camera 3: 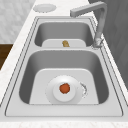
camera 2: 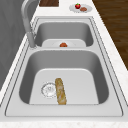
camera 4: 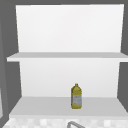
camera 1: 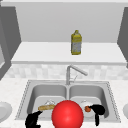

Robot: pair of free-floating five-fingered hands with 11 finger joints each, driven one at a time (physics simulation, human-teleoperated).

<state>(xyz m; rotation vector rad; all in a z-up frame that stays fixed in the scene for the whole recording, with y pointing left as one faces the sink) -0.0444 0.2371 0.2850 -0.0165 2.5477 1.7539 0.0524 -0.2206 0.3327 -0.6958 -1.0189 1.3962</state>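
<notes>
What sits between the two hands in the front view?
A big red ball sits between the left hand and right hand in the front view, hiding the sink divider.

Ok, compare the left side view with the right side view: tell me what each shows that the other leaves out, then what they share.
Left side view alone: the full bread loaf lying beside the drain of the near basin, a plate of fruit on the far counter, and a dark board by it.

Right side view alone: the white plate in full under the orange-red fruit, and a bare round plate on the far counter.

Shared: the double sink, the faucet, that fruit and part of the loaf.
</notes>
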